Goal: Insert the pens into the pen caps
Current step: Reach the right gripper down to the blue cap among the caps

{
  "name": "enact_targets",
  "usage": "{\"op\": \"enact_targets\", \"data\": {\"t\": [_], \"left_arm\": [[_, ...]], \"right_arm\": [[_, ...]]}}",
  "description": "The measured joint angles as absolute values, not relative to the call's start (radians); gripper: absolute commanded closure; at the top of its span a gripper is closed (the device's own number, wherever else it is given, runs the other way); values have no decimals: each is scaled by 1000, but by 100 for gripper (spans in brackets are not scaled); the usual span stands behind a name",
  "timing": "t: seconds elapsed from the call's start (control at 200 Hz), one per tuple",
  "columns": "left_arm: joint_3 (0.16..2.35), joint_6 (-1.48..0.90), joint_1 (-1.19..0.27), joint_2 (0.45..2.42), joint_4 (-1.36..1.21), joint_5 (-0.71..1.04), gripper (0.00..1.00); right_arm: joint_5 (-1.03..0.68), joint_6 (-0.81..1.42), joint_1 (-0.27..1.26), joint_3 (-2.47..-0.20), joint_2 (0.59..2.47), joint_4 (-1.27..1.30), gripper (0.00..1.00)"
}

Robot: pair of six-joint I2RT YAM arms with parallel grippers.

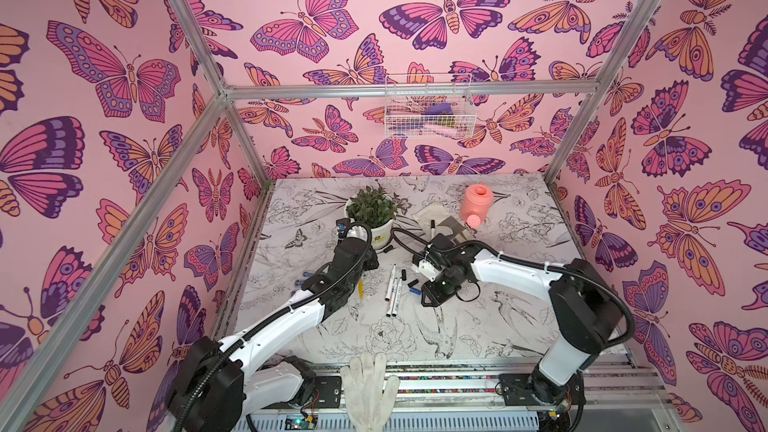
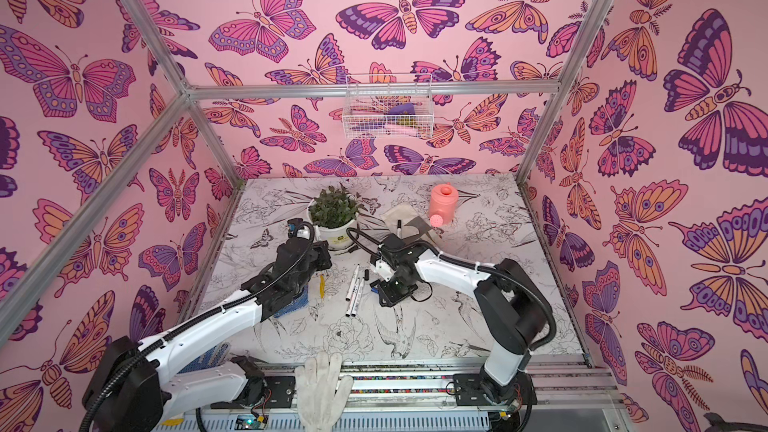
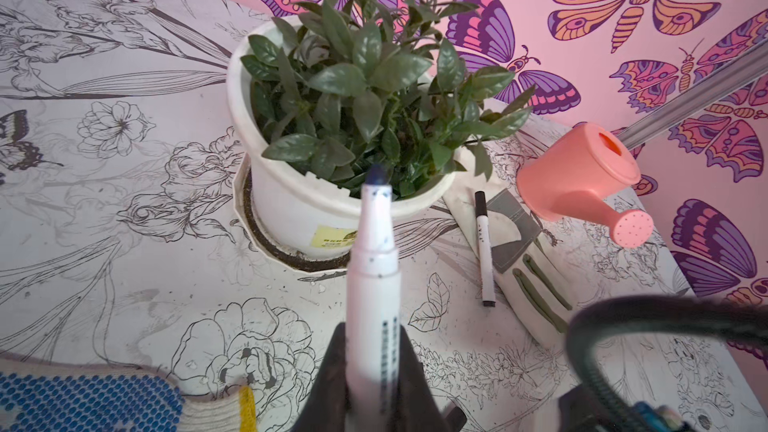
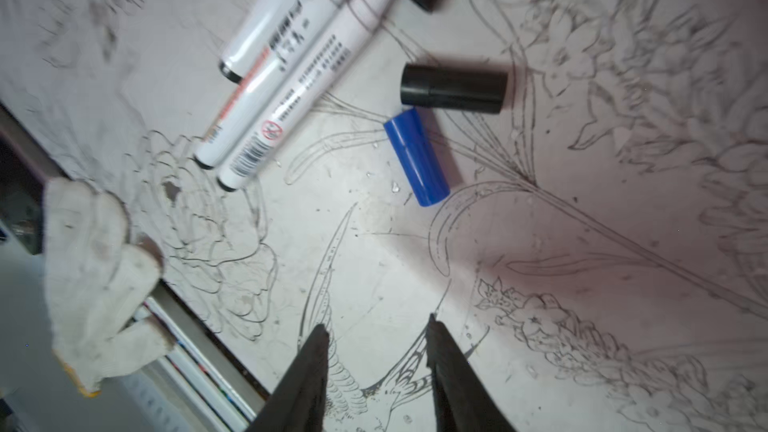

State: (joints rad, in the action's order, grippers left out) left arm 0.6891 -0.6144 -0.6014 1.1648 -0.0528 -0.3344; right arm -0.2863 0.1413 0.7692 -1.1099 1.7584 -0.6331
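The left pincer (image 3: pixel 371 351) is clenched on an uncapped pen (image 3: pixel 374 251), while the right pincer (image 4: pixel 376 328) hangs released over the counter (image 4: pixel 582 222) near the blue cap (image 1: pixel 414 290), mid-frame in a top view.

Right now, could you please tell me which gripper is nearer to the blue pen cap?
Right. The right gripper is open just short of the blue cap; the left gripper, shut on a pen, sits beyond the three loose pens.
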Motion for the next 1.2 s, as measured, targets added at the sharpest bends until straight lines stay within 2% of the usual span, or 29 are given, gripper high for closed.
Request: {"op": "enact_targets", "data": {"t": [0.611, 0.956, 1.202], "left_arm": [[682, -611, -598, 1110, -19, -372, 100], [676, -611, -595, 1101, -11, -386, 100], [676, -611, -595, 1102, -3, -385, 100]], "right_arm": [[-19, 168, 791, -1305, 1949, -633, 61], [3, 140, 735, -1428, 2001, -627, 61], [-118, 161, 707, -1398, 1964, -621, 61]]}}
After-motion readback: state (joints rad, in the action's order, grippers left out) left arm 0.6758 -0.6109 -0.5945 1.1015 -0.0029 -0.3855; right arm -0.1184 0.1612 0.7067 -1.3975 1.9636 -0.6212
